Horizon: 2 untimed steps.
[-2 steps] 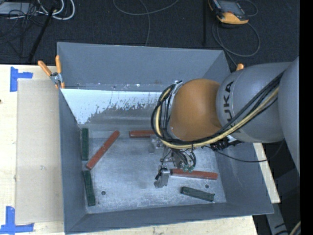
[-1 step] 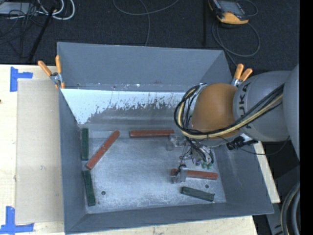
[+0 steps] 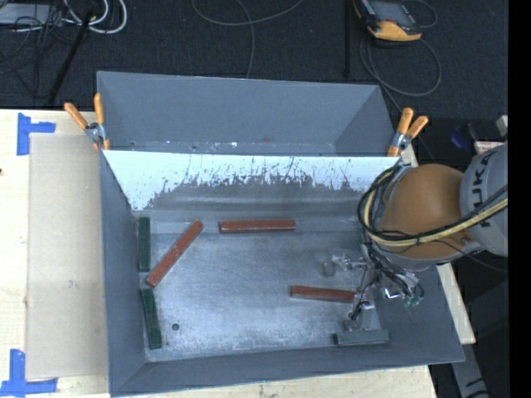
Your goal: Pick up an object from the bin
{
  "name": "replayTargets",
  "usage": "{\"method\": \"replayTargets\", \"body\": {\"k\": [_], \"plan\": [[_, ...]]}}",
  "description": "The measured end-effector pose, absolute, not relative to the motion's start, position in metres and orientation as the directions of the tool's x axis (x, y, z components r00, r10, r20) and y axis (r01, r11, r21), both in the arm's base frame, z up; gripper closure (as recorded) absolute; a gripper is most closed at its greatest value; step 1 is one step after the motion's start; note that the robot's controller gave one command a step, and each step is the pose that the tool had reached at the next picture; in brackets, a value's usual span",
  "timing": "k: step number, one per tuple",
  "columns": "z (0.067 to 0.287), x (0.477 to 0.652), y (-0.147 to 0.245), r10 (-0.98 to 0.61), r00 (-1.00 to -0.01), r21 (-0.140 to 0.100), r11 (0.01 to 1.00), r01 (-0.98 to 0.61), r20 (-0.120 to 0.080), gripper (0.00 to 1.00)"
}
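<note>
In the grey bin (image 3: 249, 123), the robot arm (image 3: 431, 210) hangs low at the right, its gripper (image 3: 362, 303) at the right end of a brown stick (image 3: 319, 292), a small grey block (image 3: 361, 337) just beside. Whether the gripper is clenched or released cannot be told; nothing appears lifted yet.

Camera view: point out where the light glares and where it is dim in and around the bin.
In the camera view, a pale glare band runs across the back wall of the bin and streaks down toward its floor. The floor itself is evenly lit, so the brown stick beside the gripper reads clearly. The bin's side walls look dimmer, and the carpet beyond the bin is dark.
</note>
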<state>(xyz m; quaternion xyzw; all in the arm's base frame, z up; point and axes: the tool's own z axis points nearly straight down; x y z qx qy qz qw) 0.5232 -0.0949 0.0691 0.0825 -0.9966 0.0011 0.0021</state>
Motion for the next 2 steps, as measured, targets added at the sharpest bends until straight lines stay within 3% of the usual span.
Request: {"method": "replayTargets", "body": {"k": [1, 2], "plan": [[0.069, 0.525, -0.091, -0.165, -0.986, 0.002, 0.986, -0.165, 0.002, 1.0], [0.23, 0.56, -0.075, -0.295, -0.955, -0.003, 0.955, -0.295, -0.009, 1.0]]}}
